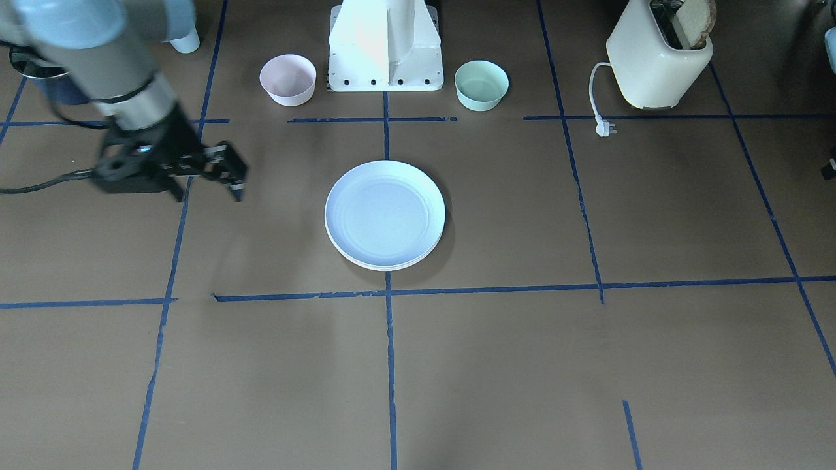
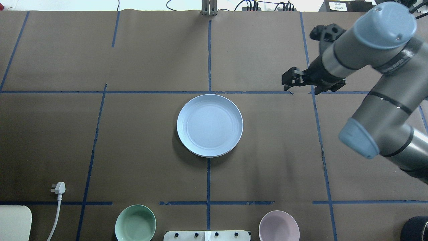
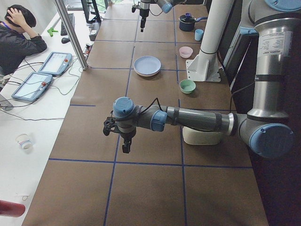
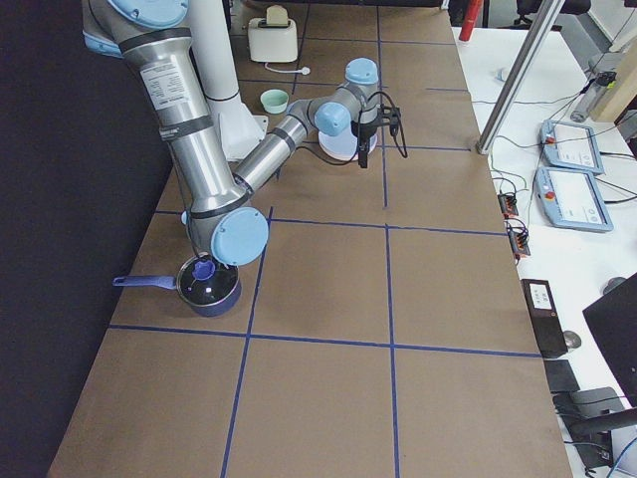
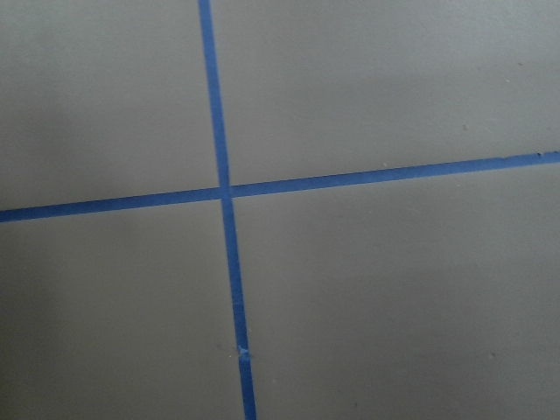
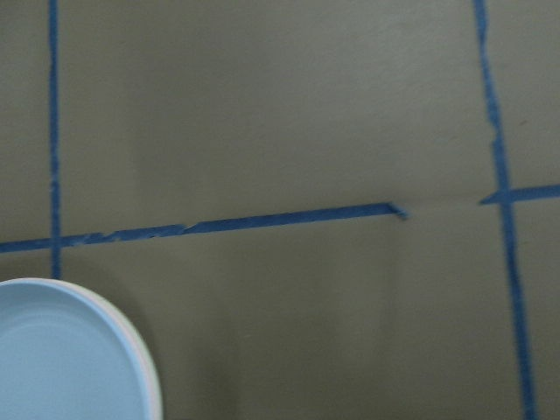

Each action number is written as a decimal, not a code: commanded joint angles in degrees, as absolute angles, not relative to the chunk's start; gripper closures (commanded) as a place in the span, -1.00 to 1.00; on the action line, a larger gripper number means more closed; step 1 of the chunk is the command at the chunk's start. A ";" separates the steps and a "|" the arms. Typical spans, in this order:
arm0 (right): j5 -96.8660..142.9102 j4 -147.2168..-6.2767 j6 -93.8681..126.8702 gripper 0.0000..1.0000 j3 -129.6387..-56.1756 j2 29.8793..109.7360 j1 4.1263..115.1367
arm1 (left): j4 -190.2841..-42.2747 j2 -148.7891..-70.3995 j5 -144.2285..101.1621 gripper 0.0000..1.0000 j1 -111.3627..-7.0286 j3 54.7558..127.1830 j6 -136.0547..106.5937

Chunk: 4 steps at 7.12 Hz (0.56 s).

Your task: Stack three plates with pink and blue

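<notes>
The plates sit as one stack (image 1: 385, 215) at the table's centre, with the light blue plate (image 2: 210, 125) on top. A cream rim (image 1: 385, 265) shows under it. The pink plate is hidden within the stack. My right gripper (image 2: 289, 79) hovers open and empty, apart from the stack, to the right of it in the overhead view (image 1: 230, 175). Its wrist view shows only the stack's edge (image 6: 61, 359) at the bottom left. My left gripper (image 3: 124, 145) shows only in the exterior left view, far from the stack over bare table. I cannot tell whether it is open or shut.
A pink bowl (image 1: 288, 79) and a mint bowl (image 1: 481, 85) flank the robot base (image 1: 385, 52). A cream toaster (image 1: 656, 62) with a loose plug (image 1: 604, 128) stands near the base on the robot's left. A light blue cup (image 1: 185, 40) and a dark saucepan (image 4: 207, 284) stand on its right.
</notes>
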<state>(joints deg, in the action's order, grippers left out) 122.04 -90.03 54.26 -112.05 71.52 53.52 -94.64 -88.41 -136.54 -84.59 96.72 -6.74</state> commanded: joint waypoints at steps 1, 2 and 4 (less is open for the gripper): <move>129.70 -91.05 28.42 -1.00 -111.10 82.66 68.23 | -94.22 -87.98 -138.95 -1.00 -87.52 94.85 -3.72; 130.34 -91.23 17.77 -1.00 -108.83 86.36 73.25 | -93.35 -87.72 -139.04 -1.00 -90.50 92.31 2.23; 135.39 -91.58 6.79 -1.00 -103.39 90.95 81.97 | -91.59 -86.24 -138.96 -1.00 -91.14 91.49 3.34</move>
